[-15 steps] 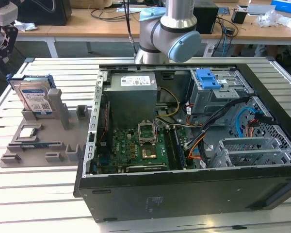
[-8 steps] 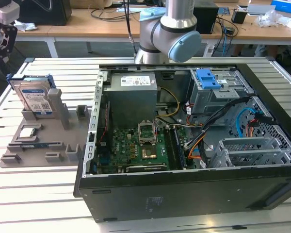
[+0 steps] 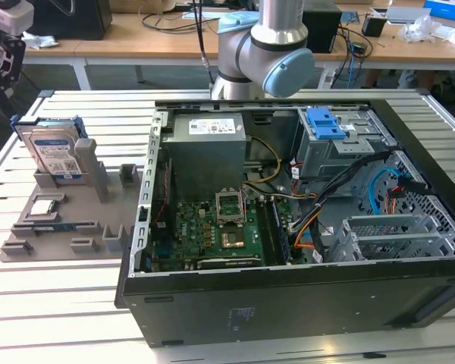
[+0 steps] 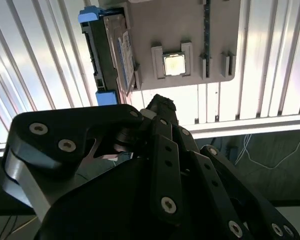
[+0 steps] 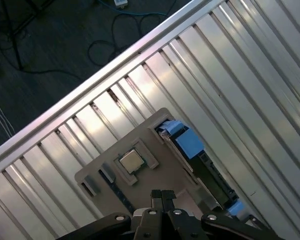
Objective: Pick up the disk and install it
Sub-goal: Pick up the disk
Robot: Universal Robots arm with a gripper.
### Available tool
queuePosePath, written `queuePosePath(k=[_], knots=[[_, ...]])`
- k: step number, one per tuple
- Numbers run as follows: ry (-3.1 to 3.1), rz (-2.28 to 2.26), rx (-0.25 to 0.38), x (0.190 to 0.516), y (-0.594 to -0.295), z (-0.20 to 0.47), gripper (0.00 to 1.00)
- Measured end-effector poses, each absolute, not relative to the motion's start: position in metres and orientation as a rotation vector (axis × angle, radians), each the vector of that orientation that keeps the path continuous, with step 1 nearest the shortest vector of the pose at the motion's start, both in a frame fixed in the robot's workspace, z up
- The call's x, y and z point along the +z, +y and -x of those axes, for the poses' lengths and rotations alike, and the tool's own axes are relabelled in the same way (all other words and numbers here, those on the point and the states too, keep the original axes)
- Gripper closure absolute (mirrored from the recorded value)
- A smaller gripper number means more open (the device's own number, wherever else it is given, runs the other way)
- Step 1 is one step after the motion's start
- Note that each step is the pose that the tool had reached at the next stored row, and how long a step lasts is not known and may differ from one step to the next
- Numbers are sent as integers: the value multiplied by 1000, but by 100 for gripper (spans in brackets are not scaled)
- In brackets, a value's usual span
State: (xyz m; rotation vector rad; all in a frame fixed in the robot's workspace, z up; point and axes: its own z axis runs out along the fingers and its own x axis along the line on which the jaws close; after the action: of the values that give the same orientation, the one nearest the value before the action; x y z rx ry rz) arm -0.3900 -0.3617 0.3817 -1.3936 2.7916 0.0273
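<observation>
Finding: the gripper [image 5: 162,195] hovers over the grey holder [image 3: 45,236], jaws clenched on nothing. The disk [image 3: 55,152] stands on edge in the holder's slot, at the exterior view's left on the table [image 3: 61,318], apart from the gripper.

Risk: clenched jaws lowered here would likely strike the disk's edge, or the chip [image 3: 45,206] in its recess.

The open computer case [image 3: 288,311] holds loose cables [image 3: 341,173] that could snag.

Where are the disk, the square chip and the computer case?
disk [image 3: 57,155]: exterior view, on its labelled face.
square chip [image 4: 174,64]: second wrist view, middle of its top.
computer case [image 3: 288,311]: exterior view, on its near black side wall.
</observation>
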Motion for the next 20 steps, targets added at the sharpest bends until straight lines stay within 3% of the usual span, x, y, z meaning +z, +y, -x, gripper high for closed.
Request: queuePosePath(k=[20], knots=[[2679,1604,27,382,-362,390,89]])
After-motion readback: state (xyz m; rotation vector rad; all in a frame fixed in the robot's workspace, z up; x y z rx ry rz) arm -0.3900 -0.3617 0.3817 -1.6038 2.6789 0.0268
